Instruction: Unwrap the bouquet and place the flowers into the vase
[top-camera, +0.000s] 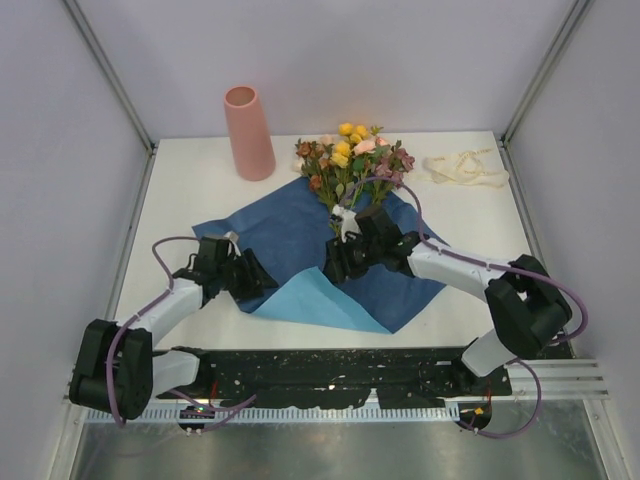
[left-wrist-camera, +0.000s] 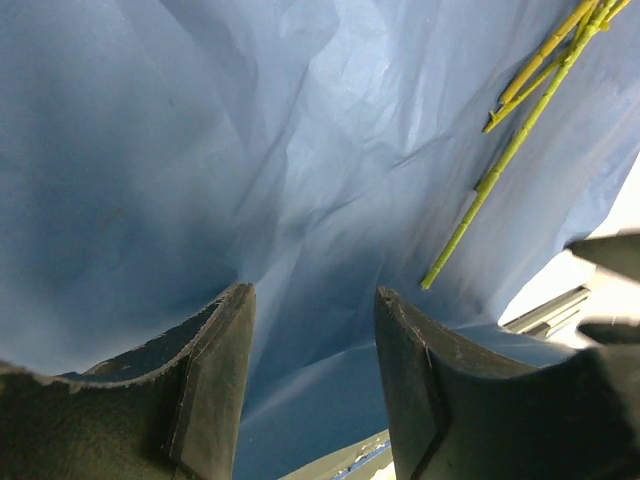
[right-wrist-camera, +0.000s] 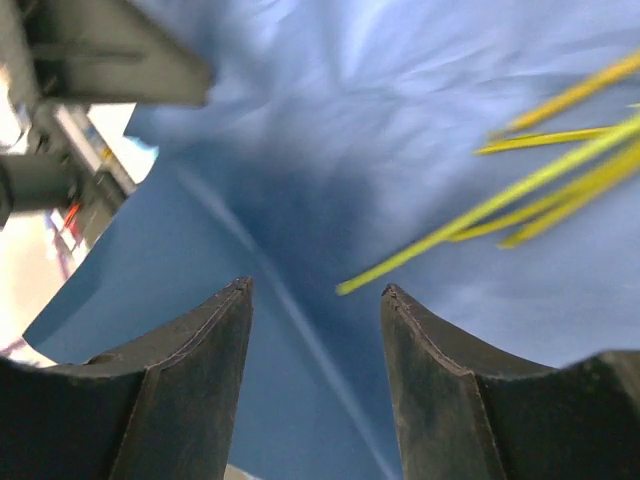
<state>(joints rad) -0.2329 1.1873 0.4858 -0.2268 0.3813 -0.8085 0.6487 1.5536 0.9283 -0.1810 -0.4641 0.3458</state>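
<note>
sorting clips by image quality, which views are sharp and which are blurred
Top external: sharp and evenly lit, no glare on the blue paper. Left wrist: creased paper and flower stems in fair focus. Right wrist: stems streaked with blur, paper soft.

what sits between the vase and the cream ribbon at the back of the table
The heads of the flowers lie between the vase and the ribbon, touching neither, with bare table on each side. The top view shows it.
</note>
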